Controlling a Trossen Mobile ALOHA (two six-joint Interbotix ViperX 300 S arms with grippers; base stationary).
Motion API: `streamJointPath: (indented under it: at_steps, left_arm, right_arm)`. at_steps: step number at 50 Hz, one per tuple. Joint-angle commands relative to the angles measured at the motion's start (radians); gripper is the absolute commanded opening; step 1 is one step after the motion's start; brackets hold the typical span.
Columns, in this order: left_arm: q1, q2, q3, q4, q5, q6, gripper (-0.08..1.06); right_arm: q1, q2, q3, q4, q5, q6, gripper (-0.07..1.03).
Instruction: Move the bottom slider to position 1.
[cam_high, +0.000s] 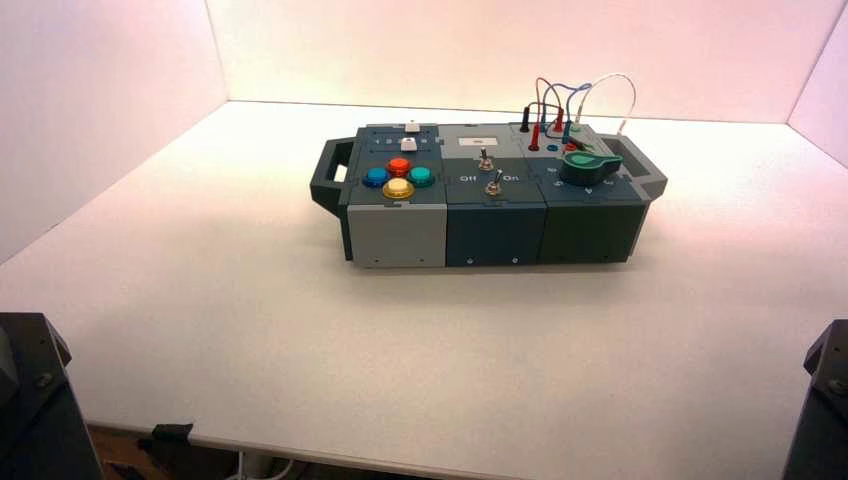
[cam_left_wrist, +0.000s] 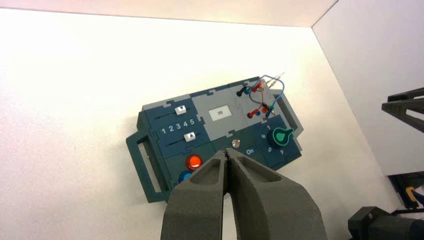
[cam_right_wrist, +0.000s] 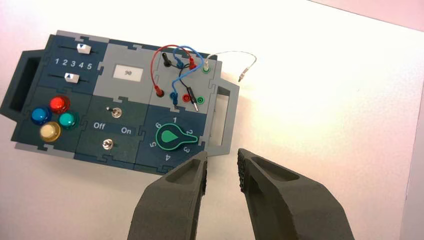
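The box (cam_high: 395, 232) stands at the middle of the table. The bottom slider (cam_high: 407, 144) is a white knob on the box's left part, just behind the coloured buttons. It shows in the left wrist view (cam_left_wrist: 190, 136) and the right wrist view (cam_right_wrist: 71, 77), below the numbers 1 to 5, away from the 1 end. The twin top slider (cam_right_wrist: 82, 48) sits behind it. My left gripper (cam_left_wrist: 227, 152) is shut and empty, held well short of the box's front. My right gripper (cam_right_wrist: 222, 155) is open and empty, off the box's right front corner.
The box also bears four coloured buttons (cam_high: 398, 176), two silver toggle switches (cam_high: 493, 186), a green knob (cam_high: 590, 165) and looped wires (cam_high: 560, 105). It has a handle at each end. Both arms' bases show at the near corners (cam_high: 25, 400).
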Motion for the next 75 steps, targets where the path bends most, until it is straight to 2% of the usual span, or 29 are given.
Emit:
streamJointPath:
  at_steps: [1, 25, 32, 42, 49, 56, 64, 75]
  left_arm:
    - [-0.003, 0.011, -0.012, -0.005, 0.0, -0.002, -0.03]
    - [-0.003, 0.048, -0.014, -0.005, 0.005, 0.002, -0.03]
    - [-0.028, 0.095, -0.025, -0.005, 0.005, 0.002, -0.03]
    - [-0.114, 0.238, -0.083, -0.005, -0.005, 0.008, -0.03]
    - [-0.149, 0.362, -0.138, -0.005, -0.005, 0.011, -0.03]
    - [-0.155, 0.457, -0.173, -0.005, -0.005, 0.012, -0.03]
    - [-0.155, 0.551, -0.213, -0.005, -0.011, 0.034, -0.03]
    - [-0.155, 0.672, -0.288, -0.006, -0.006, 0.046, -0.03]
  right_arm:
    - [0.005, -0.006, -0.005, 0.005, -0.005, 0.002, 0.35]
    - [0.005, -0.006, -0.002, 0.005, 0.0, 0.003, 0.35]
    - [0.005, -0.006, -0.009, 0.005, 0.005, 0.0, 0.35]
    - [0.005, -0.006, -0.009, 0.005, 0.009, -0.002, 0.35]
    - [0.003, -0.011, -0.009, 0.005, 0.015, -0.002, 0.35]
    - [0.005, -0.012, -0.012, 0.005, 0.02, -0.002, 0.35]
    - [0.005, -0.012, -0.014, 0.005, 0.02, 0.0, 0.35]
    - [0.005, -0.012, -0.008, 0.006, 0.02, 0.002, 0.35]
